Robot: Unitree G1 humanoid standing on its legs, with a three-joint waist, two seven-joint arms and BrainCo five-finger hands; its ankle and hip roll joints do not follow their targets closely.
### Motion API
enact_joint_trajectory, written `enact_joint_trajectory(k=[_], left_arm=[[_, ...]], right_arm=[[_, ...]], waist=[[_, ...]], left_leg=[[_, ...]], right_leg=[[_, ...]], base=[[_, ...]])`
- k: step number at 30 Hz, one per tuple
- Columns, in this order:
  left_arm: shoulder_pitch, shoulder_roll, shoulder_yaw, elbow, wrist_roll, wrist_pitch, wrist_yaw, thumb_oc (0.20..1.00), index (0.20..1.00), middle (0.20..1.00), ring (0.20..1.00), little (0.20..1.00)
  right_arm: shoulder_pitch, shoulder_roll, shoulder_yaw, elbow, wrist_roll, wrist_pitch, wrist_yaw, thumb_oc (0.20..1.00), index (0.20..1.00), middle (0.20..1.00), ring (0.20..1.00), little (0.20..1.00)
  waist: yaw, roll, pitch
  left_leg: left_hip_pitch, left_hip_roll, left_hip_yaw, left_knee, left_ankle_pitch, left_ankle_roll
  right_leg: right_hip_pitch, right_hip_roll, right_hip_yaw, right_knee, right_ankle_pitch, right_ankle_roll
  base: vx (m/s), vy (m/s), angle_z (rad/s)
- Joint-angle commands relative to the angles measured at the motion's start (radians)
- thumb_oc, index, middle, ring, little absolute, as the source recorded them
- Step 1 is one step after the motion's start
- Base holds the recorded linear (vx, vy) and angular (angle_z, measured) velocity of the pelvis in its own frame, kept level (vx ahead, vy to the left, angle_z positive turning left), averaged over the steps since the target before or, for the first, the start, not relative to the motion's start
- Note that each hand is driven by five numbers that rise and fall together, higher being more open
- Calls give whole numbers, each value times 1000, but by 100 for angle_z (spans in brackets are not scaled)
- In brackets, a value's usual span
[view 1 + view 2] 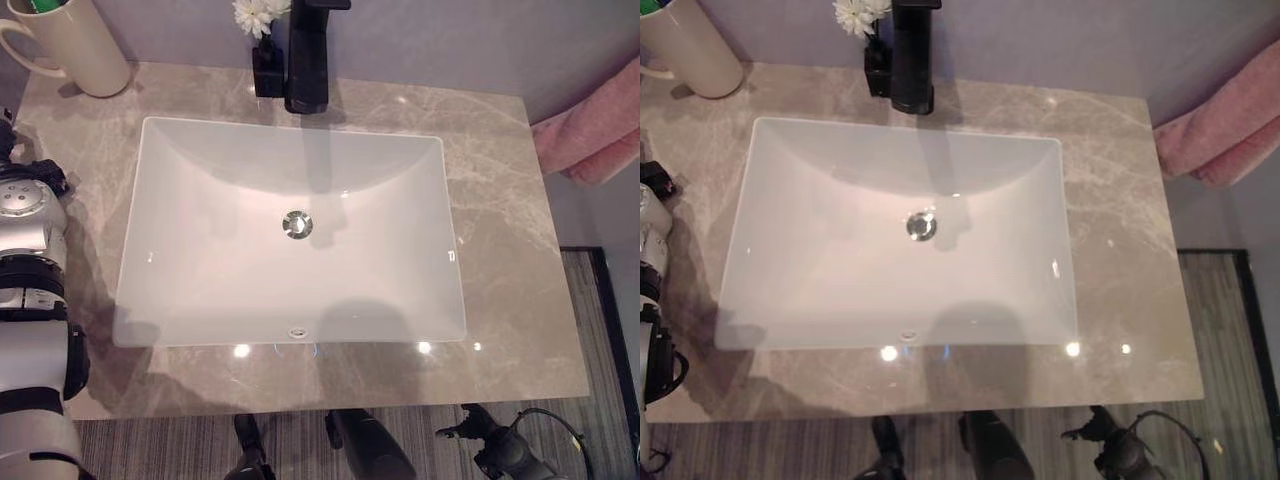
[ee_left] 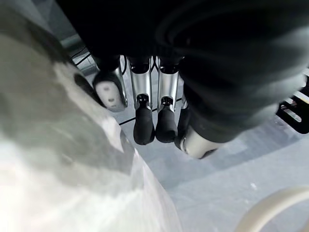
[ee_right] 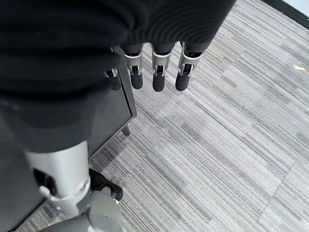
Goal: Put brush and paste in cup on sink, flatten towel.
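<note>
A cream cup (image 1: 70,45) with a handle stands on the marble counter's far left corner, and something green (image 1: 40,5) pokes out of its top. A pink towel (image 1: 590,140) hangs bunched in folds past the counter's right edge. My left arm rises along the counter's left side. Its hand (image 2: 145,121) has curled fingers and holds nothing, with a cream curve (image 2: 270,212) close by. My right hand (image 3: 159,72) hangs low over the striped floor, fingers straight and empty.
A white rectangular sink (image 1: 200,170) with a steel drain (image 1: 297,224) fills the middle of the grey marble counter (image 1: 510,250). A black faucet (image 1: 308,55) and a small vase of white flowers (image 1: 262,30) stand behind it. A dark cabinet (image 3: 116,116) stands beside my right hand.
</note>
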Motion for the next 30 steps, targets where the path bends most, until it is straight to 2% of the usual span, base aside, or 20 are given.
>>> enact_joint_trajectory(k=[1, 10, 12, 30], left_arm=[[-54, 35, -24, 4, 0, -31, 13, 200, 200, 200, 200, 200], [-63, 5, -34, -24, 15, -39, 38, 200, 200, 200, 200, 200], [-77, 19, -55, -37, 80, -24, 57, 200, 200, 200, 200, 200], [-119, -8, -68, -26, 67, -40, 75, 200, 200, 200, 200, 200]], right_arm=[[2, -25, 7, 36, 41, -15, -4, 1000, 1000, 1000, 1000, 1000], [10, -21, -1, 29, 58, -21, -12, 1000, 1000, 1000, 1000, 1000], [13, -25, -5, 24, 65, -29, -17, 1000, 1000, 1000, 1000, 1000], [11, -15, 10, 16, 83, -43, -28, 1000, 1000, 1000, 1000, 1000]], waist=[[-4, 8, 15], [-16, 7, 22], [-22, 3, 28], [-44, -7, 27]], left_leg=[[86, 28, 14, 8, 66, -29], [69, 40, 5, 6, 84, -41], [59, 44, 4, 6, 89, -44], [38, 56, 35, 6, 106, -61]], right_leg=[[15, -39, 45, 31, -68, 102], [-2, -26, 46, 32, -72, 96], [-15, -18, 48, 32, -72, 94], [-54, 14, 88, 8, -53, 95]], base=[[34, -10, -1], [11, -6, 0], [36, -28, -4], [12, -4, -4]])
